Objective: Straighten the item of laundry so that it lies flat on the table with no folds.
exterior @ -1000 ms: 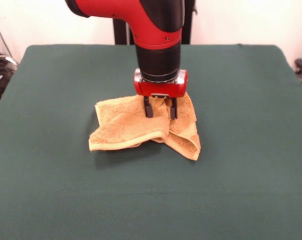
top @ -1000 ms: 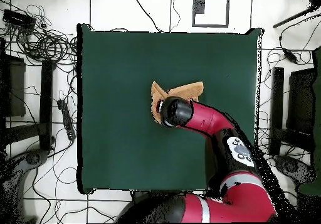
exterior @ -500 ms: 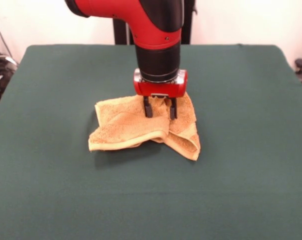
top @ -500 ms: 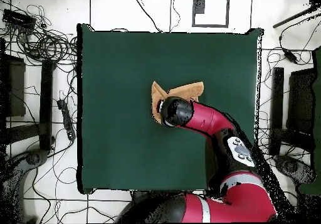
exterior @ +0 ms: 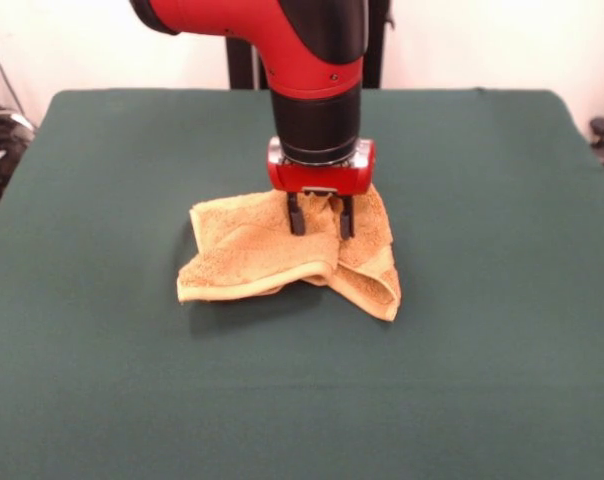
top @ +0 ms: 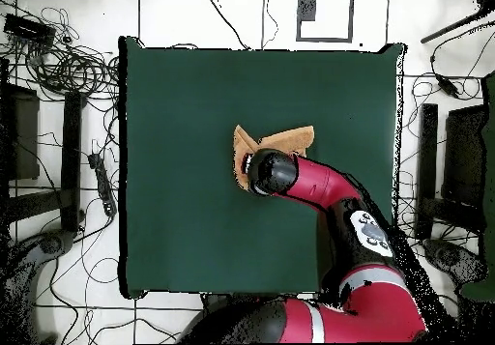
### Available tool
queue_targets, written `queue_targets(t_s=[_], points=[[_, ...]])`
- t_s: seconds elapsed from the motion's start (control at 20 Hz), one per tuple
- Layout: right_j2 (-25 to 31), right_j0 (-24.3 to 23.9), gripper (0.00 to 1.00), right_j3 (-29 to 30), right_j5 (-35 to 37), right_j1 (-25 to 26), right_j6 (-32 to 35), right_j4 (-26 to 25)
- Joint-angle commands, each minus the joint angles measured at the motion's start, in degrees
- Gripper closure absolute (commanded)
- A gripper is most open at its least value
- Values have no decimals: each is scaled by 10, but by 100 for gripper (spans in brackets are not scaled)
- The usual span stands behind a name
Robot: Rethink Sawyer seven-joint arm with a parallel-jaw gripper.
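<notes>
green table bears a crumpled, folded mustard towel.

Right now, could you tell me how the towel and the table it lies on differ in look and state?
The towel is mustard-orange terry; the table is covered in dark green cloth. The towel is small and sits near the middle; the table is far wider. The towel is crumpled, with folded-over layers and a turned edge; the table's cover lies smooth and flat. The gripper stands down on the towel, not on bare table. Both are cloth surfaces.
</notes>
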Motion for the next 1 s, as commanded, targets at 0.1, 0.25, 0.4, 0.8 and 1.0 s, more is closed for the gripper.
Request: queue_targets(t_s=[0.1,0.25,0.4,0.8,1.0], points=[[19,4,0,32,-56,45,65,-30],[17,7,0,30,-50,49,67,-28],[23,-1,0,35,-67,47,68,-28],[24,-3,0,36,-60,47,64,-28],[20,1,100,32,-52,46,62,-33]])
